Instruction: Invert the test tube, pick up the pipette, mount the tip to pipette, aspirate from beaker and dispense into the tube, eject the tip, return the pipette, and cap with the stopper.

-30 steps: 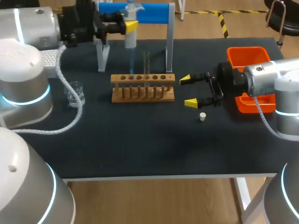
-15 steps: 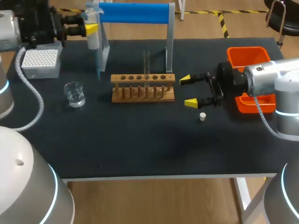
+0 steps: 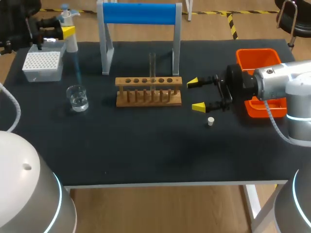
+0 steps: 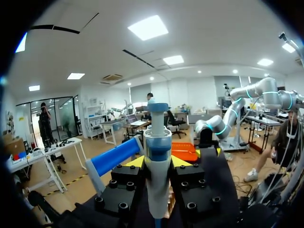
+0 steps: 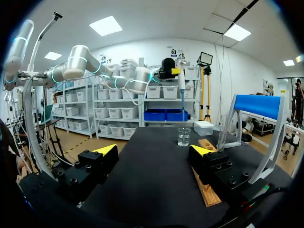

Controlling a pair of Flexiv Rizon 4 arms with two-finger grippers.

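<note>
The bench (image 3: pixel 146 150) had a dark, matte top. A white tip box (image 3: pixel 43 65) sat at its far left corner, and a glass beaker (image 3: pixel 77 98) of clear liquid stood just in front of the box. A wooden rack (image 3: pixel 148 91) stood in the middle, before a grey stand (image 3: pixel 140 13) with a blue crossbar. An orange tray (image 3: pixel 255 56) lay at the right edge. A small white stopper (image 3: pixel 211 121) lay alone, near the rack's right end.

Worktop (image 3: pixel 146 150): black, matte, with a pale front edge and a white leg (image 3: pixel 253 205).
Floor (image 3: pixel 160 211): light wood, crossed by yellow-and-black striped tape (image 3: pixel 232 24) beyond the far edge.
Ceiling (image 4: pixel 204 35): white, with bright rectangular light panels (image 4: pixel 148 27).
Walls (image 5: pixel 228 76): white.
</note>
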